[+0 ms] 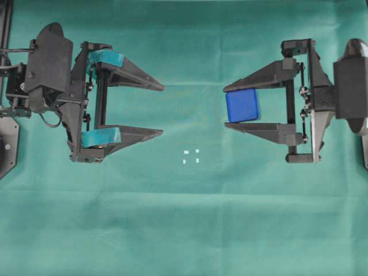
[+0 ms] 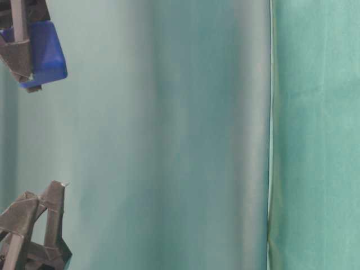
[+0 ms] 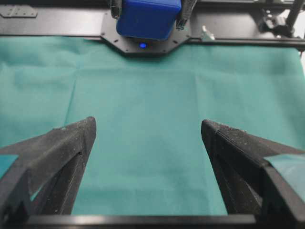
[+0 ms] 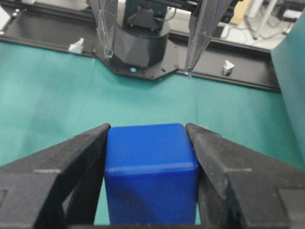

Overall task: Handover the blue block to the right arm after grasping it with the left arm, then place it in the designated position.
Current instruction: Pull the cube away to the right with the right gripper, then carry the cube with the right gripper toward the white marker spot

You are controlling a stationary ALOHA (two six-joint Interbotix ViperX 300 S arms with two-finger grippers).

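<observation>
Handover looks done: the right gripper [image 1: 230,107] is clamped on the blue block [image 1: 242,106] right of centre, the left gripper [image 1: 163,110] gapes empty, and only placement on the designated position [image 1: 191,156] below centre remains.

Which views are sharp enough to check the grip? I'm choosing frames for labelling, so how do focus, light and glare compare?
Overhead view: evenly lit, sharp, no glare; small bright blue cube sits crisp in the plain black right pincer. Table-level view: green cloth is a soft blur with vertical shading. Left wrist view: near taped fingers slightly soft. Right wrist view: cube sharp, background softer.
</observation>
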